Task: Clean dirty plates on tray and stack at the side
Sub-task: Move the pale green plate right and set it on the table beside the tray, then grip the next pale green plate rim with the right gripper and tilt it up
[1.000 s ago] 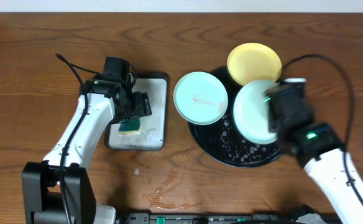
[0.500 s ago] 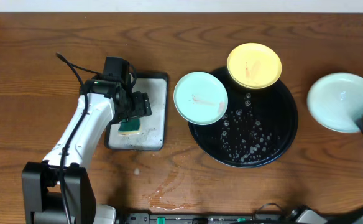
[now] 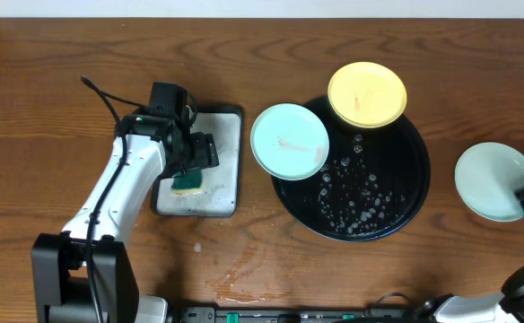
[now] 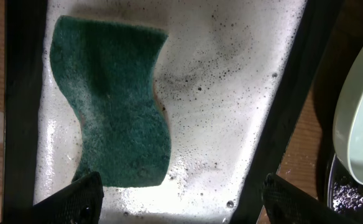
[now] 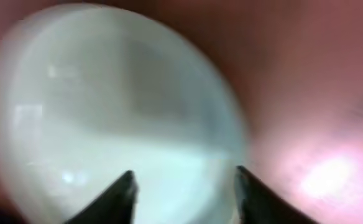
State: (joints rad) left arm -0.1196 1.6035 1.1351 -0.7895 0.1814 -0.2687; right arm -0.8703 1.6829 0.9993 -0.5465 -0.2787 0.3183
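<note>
I am at a brown wooden table (image 3: 56,72) with wavy lines in the wood. Past its far edge there is only a pale strip. Near the front edge the wood has a wet, shiny patch (image 3: 244,269).

The big round black tray (image 3: 407,211) sits right of the middle. Its bare floor is dotted with water drops and bubbles. The yellow plate (image 3: 367,94) rests on the far rim of the tray and has a small red mark. A mint plate (image 3: 289,141) leans over the left rim, half on the wood, and it has a small smear too.

The other mint plate (image 3: 491,179) lies on the bare wood, to the right of the tray and apart from it. My right gripper (image 5: 186,193) is at its right edge. The picture is blurry, but my two fingers stand apart and pinch nothing.

On the left is a small silver tray (image 3: 224,152) dotted with dark specks. The green sponge (image 4: 110,106) lies in it. My left gripper (image 4: 184,196) hangs over the sponge with its fingers spread wide, holding nothing.
</note>
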